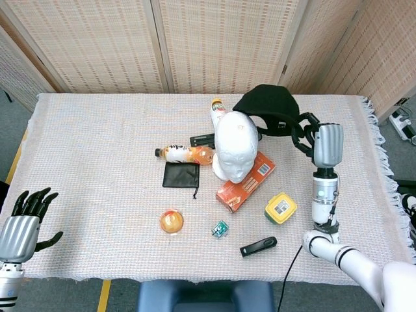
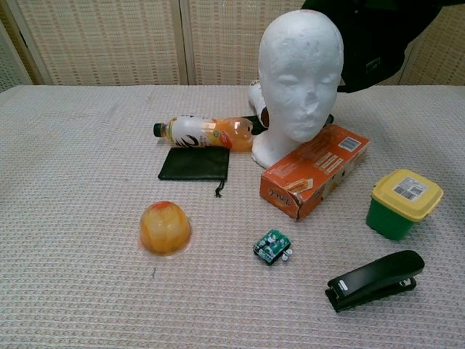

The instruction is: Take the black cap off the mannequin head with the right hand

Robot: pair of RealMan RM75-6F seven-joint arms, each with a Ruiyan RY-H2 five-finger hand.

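The white mannequin head (image 1: pixel 235 145) (image 2: pixel 300 69) stands bare on the table, leaning on an orange box. The black cap (image 1: pixel 269 108) (image 2: pixel 370 42) hangs in the air behind and to the right of the head, lifted clear of it. My right hand (image 1: pixel 313 138) grips the cap at its right edge; in the chest view the hand itself is out of frame. My left hand (image 1: pixel 26 216) rests open at the table's front left corner, fingers spread, far from everything.
An orange box (image 1: pixel 246 182), a green tub with yellow lid (image 1: pixel 280 208), a black stapler (image 1: pixel 258 246), a small green gadget (image 1: pixel 220 228), an orange jelly cup (image 1: pixel 171 221), a black pouch (image 1: pixel 181 175) and two bottles (image 1: pixel 185 154) surround the head.
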